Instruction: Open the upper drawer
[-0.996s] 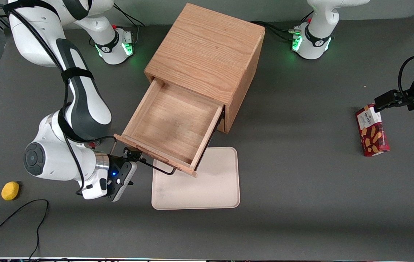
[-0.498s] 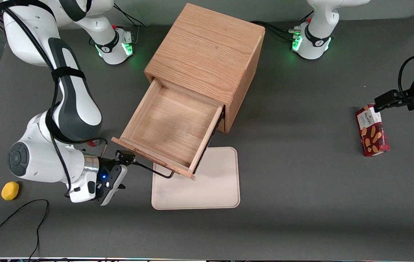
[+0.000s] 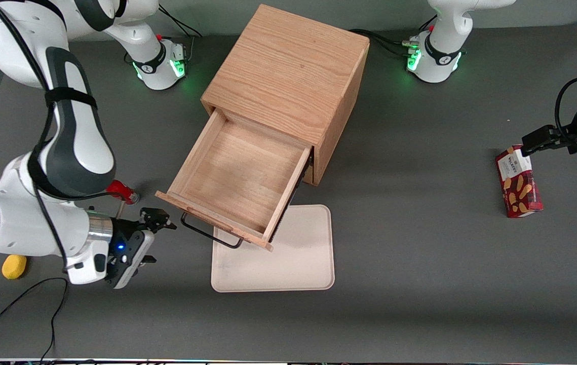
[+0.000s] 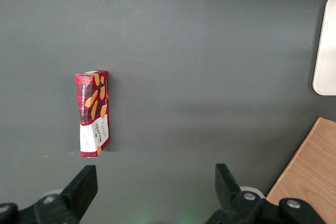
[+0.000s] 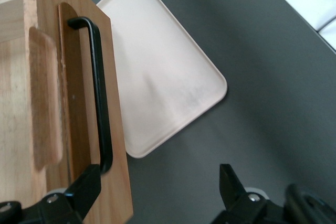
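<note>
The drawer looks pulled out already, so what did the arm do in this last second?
The gripper let go of the black handle and backed away toward the working arm's end of the table; its fingers are open, apart from the handle. The upper drawer slid out only slightly more and stays open. The tray, cabinet and biscuit box stayed put.

Upper drawer (image 3: 235,175) – matt grained oak; handle (image 5: 100,93) – glossy black; tray (image 3: 288,253) smooth, matt.

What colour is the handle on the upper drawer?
Black, on the upper drawer's light oak front; the handle shows best in the right wrist view. The hand is off it.
</note>
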`<state>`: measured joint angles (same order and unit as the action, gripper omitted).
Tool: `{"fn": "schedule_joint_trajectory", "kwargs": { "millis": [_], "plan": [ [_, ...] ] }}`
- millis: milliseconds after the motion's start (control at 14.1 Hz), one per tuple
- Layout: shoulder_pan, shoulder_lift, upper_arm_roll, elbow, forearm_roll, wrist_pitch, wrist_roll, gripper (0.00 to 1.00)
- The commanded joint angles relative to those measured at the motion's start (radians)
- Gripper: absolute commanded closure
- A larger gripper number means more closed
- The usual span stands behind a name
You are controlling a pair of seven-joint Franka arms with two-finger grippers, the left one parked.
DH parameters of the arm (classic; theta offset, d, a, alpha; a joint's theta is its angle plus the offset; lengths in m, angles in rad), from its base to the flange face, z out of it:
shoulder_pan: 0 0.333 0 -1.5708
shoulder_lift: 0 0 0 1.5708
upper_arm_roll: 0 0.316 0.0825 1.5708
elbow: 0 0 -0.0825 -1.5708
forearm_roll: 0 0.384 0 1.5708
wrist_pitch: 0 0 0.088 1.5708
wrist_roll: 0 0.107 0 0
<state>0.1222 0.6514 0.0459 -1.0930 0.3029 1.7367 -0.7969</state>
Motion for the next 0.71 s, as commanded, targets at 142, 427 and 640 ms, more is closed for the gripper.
{"fn": "schedule_joint_trajectory", "kwargs": {
  "millis": [142, 427, 640],
  "plan": [
    [-0.013, -0.111, -0.067, -0.021, -0.117, -0.109, 0.120, 0.00],
    [-0.006, -0.218, -0.171, -0.097, -0.120, -0.196, 0.321, 0.00],
    [-0.003, -0.326, -0.245, -0.238, -0.130, -0.191, 0.392, 0.00]
  ]
}}
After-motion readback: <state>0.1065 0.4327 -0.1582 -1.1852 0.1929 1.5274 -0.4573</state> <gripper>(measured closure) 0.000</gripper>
